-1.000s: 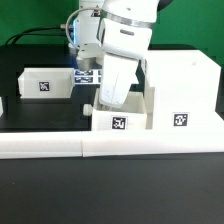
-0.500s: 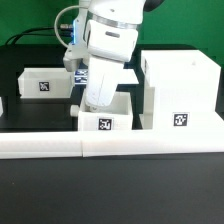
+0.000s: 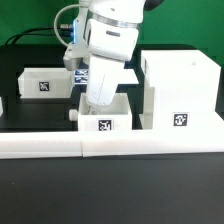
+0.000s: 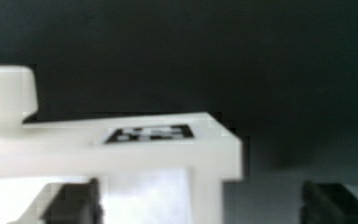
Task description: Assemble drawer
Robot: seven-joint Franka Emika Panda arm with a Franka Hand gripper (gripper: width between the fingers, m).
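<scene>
Here, a black table [image 3: 30,112] spans the scene, closed along its front by a long, low white border wall [image 3: 150,148]. The housing [image 3: 185,80] stands upright at the exterior view's right, just behind that wall, with a square tag [image 3: 180,121] low on its front face.

The arm [image 3: 112,35] leans down over the middle of the table, beside the housing on the exterior view's left. Under it sits the near tray [image 3: 120,124], open side up, just beside the housing and close behind the border wall. Whether tray and housing touch I cannot tell. The far tray [image 3: 60,80] lies well apart from both, farther back toward the exterior view's left.

The gripper [image 3: 98,103] reaches down into the near tray's open top, and in the exterior view the tray's front wall hides its tips. In the wrist view the gripper [image 4: 208,203] is spread wide. One of the fingers [image 4: 73,203] shows against the white of the near tray [image 4: 158,170] and the other over bare table [image 4: 247,60], with a clear gap between that finger and the tray. No grip shows.

A small white stub [image 3: 75,113] sticks out from the near tray on the exterior view's left.
</scene>
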